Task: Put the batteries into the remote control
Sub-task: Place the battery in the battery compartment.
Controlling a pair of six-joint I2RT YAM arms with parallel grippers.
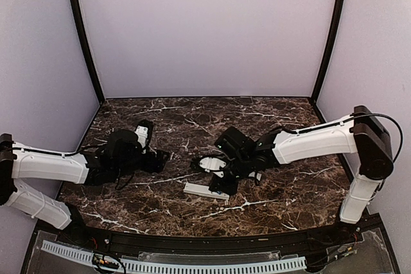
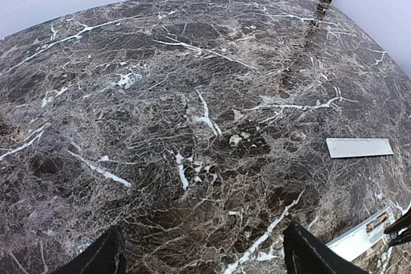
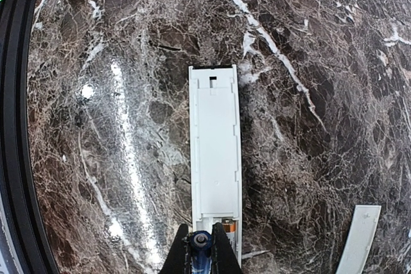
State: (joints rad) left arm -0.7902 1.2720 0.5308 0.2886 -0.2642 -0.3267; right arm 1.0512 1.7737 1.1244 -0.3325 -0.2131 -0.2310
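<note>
One blue battery (image 3: 201,251) sits pinched end-on in the right gripper (image 3: 200,242), whose fingers are clamped tight around it at the opened end of the remote control (image 3: 215,152). The remote lies flat, back up, on the marble table (image 3: 321,62). Inside that opened end a copper-coloured tip (image 3: 227,223) shows; whether it is a seated cell I cannot tell. A loose white cover (image 3: 358,239) lies just beside the remote. The right arm reaches over the remote, wrist tipped down. The left gripper (image 2: 204,235) hovers well apart from the remote, fingers spread wide, holding nothing.
</note>
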